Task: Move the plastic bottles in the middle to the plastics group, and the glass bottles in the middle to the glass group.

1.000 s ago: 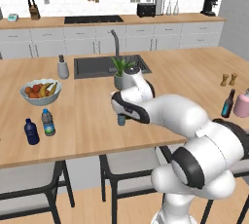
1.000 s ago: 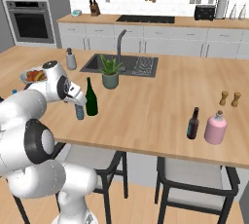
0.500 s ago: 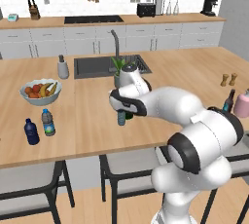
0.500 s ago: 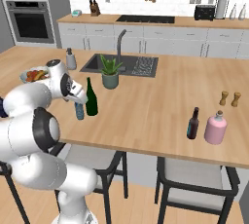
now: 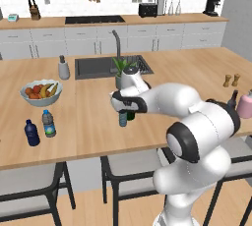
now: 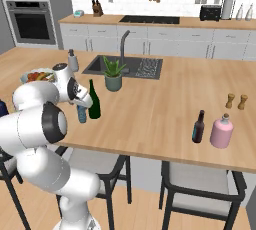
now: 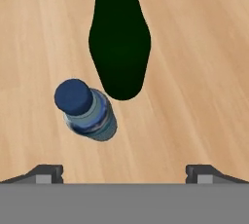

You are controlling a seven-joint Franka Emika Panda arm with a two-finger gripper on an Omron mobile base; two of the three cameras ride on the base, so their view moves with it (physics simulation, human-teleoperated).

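A small clear plastic bottle (image 5: 122, 119) with a blue cap stands mid-counter, right beside the tall dark-green glass bottle (image 6: 93, 101). My gripper (image 5: 122, 109) hangs just above the small bottle, pointing down, open and holding nothing. Looking down from the hand, the plastic bottle (image 7: 86, 111) is left of centre and the green bottle (image 7: 120, 38) lies beyond it; my gripper (image 7: 124, 172) has its tips spread wide. A second clear bottle (image 5: 48, 124) stands by the squat dark-blue bottle (image 5: 32, 133) at the left. The slim dark bottle (image 6: 198, 127) stands far right.
A fruit bowl (image 5: 41, 91) sits at the left behind the blue bottle. A potted plant (image 6: 113, 74) and the sink (image 6: 125, 67) lie behind the green bottle. At the right, a pink bottle (image 6: 221, 131) stands beside the dark one, with two wooden shakers (image 6: 236, 101) behind.
The arm has shifted its elbow and settled the hand more squarely over the small bottle. The bottles have not moved.
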